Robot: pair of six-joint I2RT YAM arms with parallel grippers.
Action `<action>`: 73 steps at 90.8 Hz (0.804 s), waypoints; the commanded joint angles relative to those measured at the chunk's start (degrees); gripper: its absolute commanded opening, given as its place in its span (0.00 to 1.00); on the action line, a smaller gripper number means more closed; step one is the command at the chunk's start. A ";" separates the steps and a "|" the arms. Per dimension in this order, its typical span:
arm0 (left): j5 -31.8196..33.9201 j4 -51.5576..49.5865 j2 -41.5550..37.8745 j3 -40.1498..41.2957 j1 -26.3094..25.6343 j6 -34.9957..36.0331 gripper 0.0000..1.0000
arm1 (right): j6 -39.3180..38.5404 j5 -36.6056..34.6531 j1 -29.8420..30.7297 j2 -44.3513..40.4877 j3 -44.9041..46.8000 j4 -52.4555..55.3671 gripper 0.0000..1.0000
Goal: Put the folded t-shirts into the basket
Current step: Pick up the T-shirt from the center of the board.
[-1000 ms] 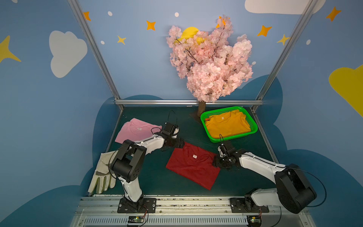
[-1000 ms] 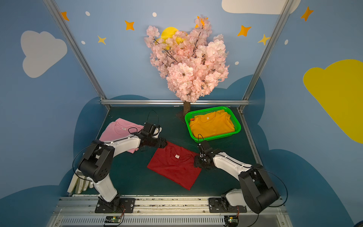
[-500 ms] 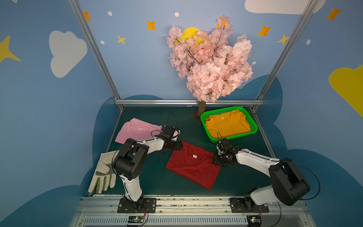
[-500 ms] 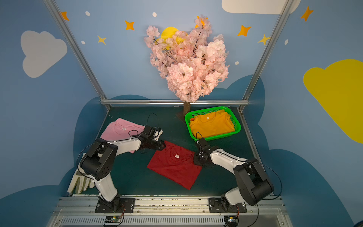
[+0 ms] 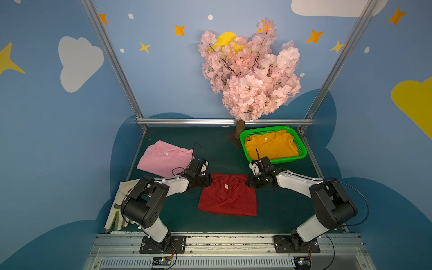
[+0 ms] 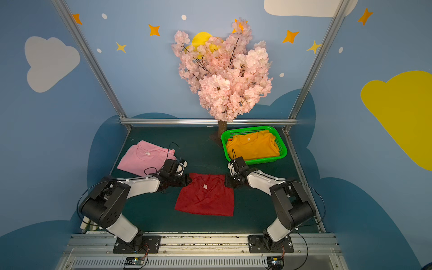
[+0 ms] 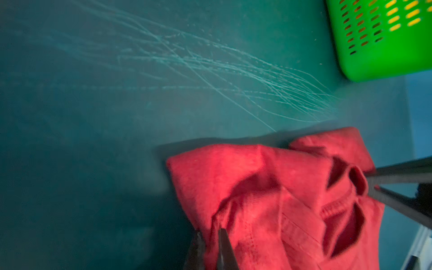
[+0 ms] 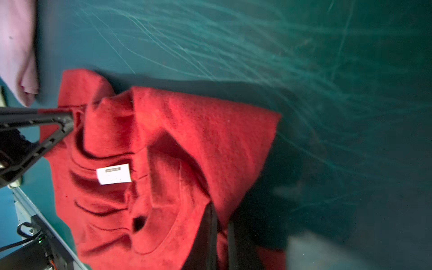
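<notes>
No word, brand or number can be read anywhere. The nearest thing to print is the white neck label [image 8: 114,174] inside the collar of the dark red t-shirt [image 8: 187,131], which lies at the middle of the bench [image 5: 222,149]. In the right wrist view this label carries a small grey bar along one edge, its marks too fine and blurred to make out. In both top views it is only a white speck. The light pink t-shirt [image 5: 163,161] by the left edge bears a pale neck tag [image 5: 166,153]. The mustard yellow t-shirt [image 5: 273,148], in the basket [image 5: 287,160] at the far right corner, bears a small white tag [image 5: 265,139]. Both tags are too small to read.
</notes>
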State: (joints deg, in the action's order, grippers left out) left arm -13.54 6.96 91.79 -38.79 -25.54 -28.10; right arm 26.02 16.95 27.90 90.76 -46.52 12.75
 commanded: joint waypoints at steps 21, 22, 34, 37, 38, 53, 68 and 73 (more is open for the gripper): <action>2.19 5.99 -18.67 5.50 -1.41 -9.94 0.03 | -10.81 1.64 -3.86 -13.81 -5.52 11.86 0.00; 2.41 5.80 -19.15 5.57 -1.47 -9.95 0.03 | -10.85 1.71 -3.88 -14.14 -5.60 12.12 0.00; 5.35 2.49 -25.05 5.34 -3.41 -9.62 0.03 | -11.55 1.89 -4.12 -17.61 -7.41 15.07 0.00; 5.86 2.11 -26.11 5.18 -3.83 -9.61 0.03 | -11.65 1.90 -4.09 -18.35 -7.78 15.66 0.00; 5.96 2.06 -26.47 5.15 -4.00 -9.65 0.03 | -11.59 1.88 -4.08 -18.65 -7.96 15.91 0.00; 7.37 0.68 -29.06 2.22 -6.76 -8.48 0.03 | -11.32 1.15 -4.47 -22.06 -11.12 18.79 0.00; 7.48 -0.15 -29.48 -2.77 -8.49 -7.60 0.03 | -10.51 -3.95 -5.19 -25.71 -13.47 19.95 0.00; 7.66 -0.32 -29.06 -4.66 -9.36 -7.32 0.02 | -11.72 -6.58 -5.54 -27.12 -13.97 19.71 0.00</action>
State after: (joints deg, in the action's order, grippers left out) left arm -6.74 6.26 63.64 -39.09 -33.82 -36.80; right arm 15.57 15.73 23.14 66.89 -57.98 31.31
